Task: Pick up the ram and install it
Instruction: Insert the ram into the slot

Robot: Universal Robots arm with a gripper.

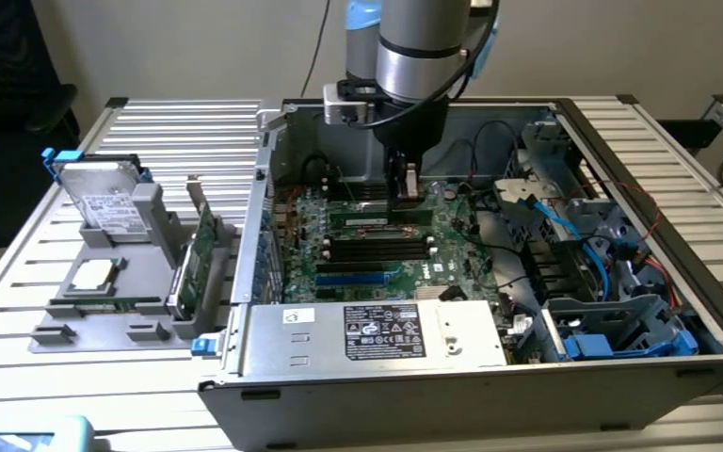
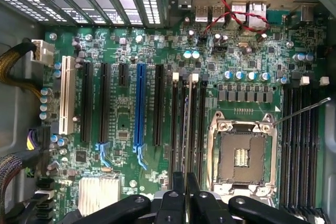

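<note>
- The gripper (image 2: 185, 179) is closed down to a slim gap, apparently pinching the top edge of the ram (image 1: 380, 218).
- The ram stands on edge directly beneath it, its long axis along the memory slots (image 1: 375, 247), at the slot bank nearer the power supply (image 1: 380, 331).
- Cables (image 1: 531, 202) crowd the computer case (image 1: 462, 400) toward the exterior view's right.
</note>
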